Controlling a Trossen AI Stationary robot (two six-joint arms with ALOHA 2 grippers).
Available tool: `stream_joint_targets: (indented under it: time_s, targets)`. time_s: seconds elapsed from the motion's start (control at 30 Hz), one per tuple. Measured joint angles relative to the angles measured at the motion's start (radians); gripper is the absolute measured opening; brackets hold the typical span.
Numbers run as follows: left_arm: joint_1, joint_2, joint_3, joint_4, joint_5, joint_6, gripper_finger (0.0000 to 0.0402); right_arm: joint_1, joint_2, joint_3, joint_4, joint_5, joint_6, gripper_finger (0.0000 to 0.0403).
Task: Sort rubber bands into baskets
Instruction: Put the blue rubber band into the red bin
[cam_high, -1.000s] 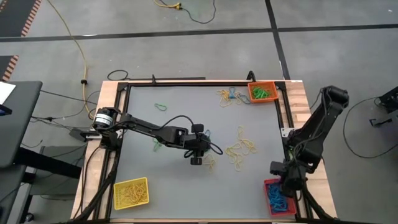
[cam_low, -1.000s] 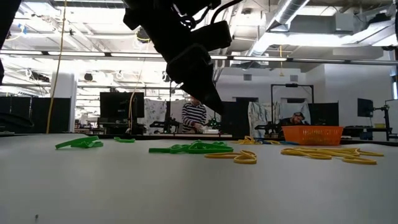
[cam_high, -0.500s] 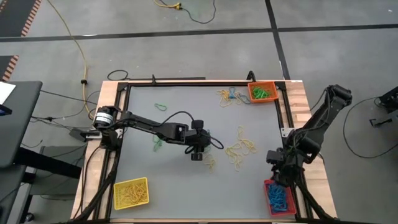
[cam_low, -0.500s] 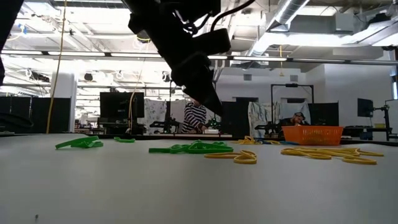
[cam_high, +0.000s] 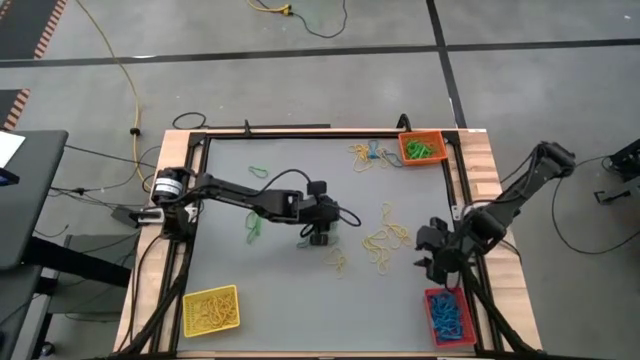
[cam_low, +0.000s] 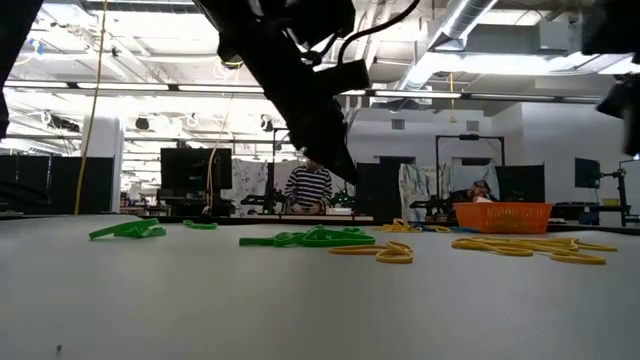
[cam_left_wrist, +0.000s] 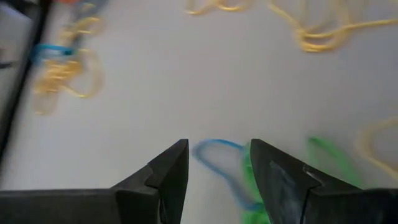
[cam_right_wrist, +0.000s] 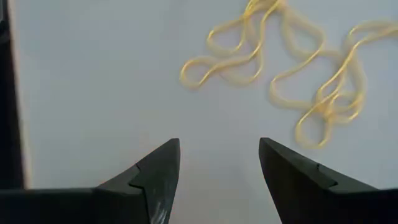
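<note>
My left gripper (cam_high: 321, 232) (cam_left_wrist: 217, 149) hovers open above the middle of the grey table, clear of the surface in the low view (cam_low: 343, 172). Under the gap between its fingers lie a blue rubber band (cam_left_wrist: 214, 155) and a green one (cam_left_wrist: 249, 182), flat on the table. My right gripper (cam_high: 433, 260) (cam_right_wrist: 217, 146) is open just beyond the red basket (cam_high: 448, 316), which holds blue bands. It faces a loose cluster of yellow rubber bands (cam_right_wrist: 280, 74) (cam_high: 386, 240). The orange basket (cam_high: 421, 148) holds green bands and the yellow basket (cam_high: 211, 310) holds yellow ones.
More bands lie scattered: green ones (cam_high: 253, 228) (cam_high: 259, 170), yellow ones (cam_high: 338, 262), and a yellow and blue bunch (cam_high: 366, 155) beside the orange basket. A raised frame (cam_high: 300, 134) borders the table. In the low view a person (cam_low: 308, 188) stands in the room behind.
My left gripper has moved a little toward the table's far edge, staying above the surface. My right gripper has swung from over the red basket toward the far edge and the left, turning as it went, and now faces the yellow bands. Both stayed open.
</note>
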Motion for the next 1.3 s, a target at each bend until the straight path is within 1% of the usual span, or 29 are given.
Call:
stream_joint_targets:
  time_s: [0.07,0.13,0.37,0.43,0.5,0.57,0.6,0.67,0.73,0.87,1.0,1.13,1.3]
  targets:
    - [0.006,0.000,0.000,0.027,-0.046,0.027,0.0163,-0.022,0.000,0.000,0.000,0.055,-0.040,0.0249]
    - [0.013,0.000,0.000,0.069,-0.070,0.054,0.0163,-0.044,0.000,0.000,0.000,0.114,-0.075,0.0249]
    - [0.038,0.000,0.000,0.225,-0.060,0.135,0.0163,-0.119,0.004,0.000,0.001,0.357,-0.146,0.0249]
    - [0.048,0.000,0.000,0.259,-0.027,0.139,0.0163,-0.144,0.013,0.000,0.002,0.423,-0.146,0.0249]
    - [0.062,0.000,0.000,0.288,0.046,0.130,0.0163,-0.174,0.026,0.000,0.007,0.480,-0.146,0.0249]
    - [0.079,0.006,-0.001,0.310,0.117,0.129,0.0163,-0.212,0.046,0.000,0.026,0.514,-0.158,0.0249]
    - [0.086,0.011,-0.003,0.320,0.135,0.129,0.0163,-0.235,0.057,0.000,0.044,0.516,-0.178,0.0249]
    - [0.101,0.012,-0.021,0.312,0.144,0.129,0.0163,-0.281,0.082,0.000,0.095,0.509,-0.232,0.0249]
    - [0.117,0.013,-0.049,0.330,0.146,0.129,0.0163,-0.326,0.109,0.000,0.148,0.476,-0.295,0.0249]
    - [0.149,0.016,-0.103,0.341,0.150,0.089,0.0163,-0.401,0.170,0.000,0.285,0.372,-0.414,0.0249]
    - [0.168,0.016,-0.142,0.343,0.208,0.049,0.0163,-0.465,0.255,0.000,0.451,0.262,-0.544,0.0249]
    - [0.171,0.016,-0.183,0.341,0.226,0.016,0.0163,-0.535,0.336,0.001,0.546,0.211,-0.585,0.0249]
    - [0.169,0.016,-0.236,0.336,0.250,-0.005,0.0163,-0.631,0.447,0.001,0.729,0.057,-0.628,0.0249]
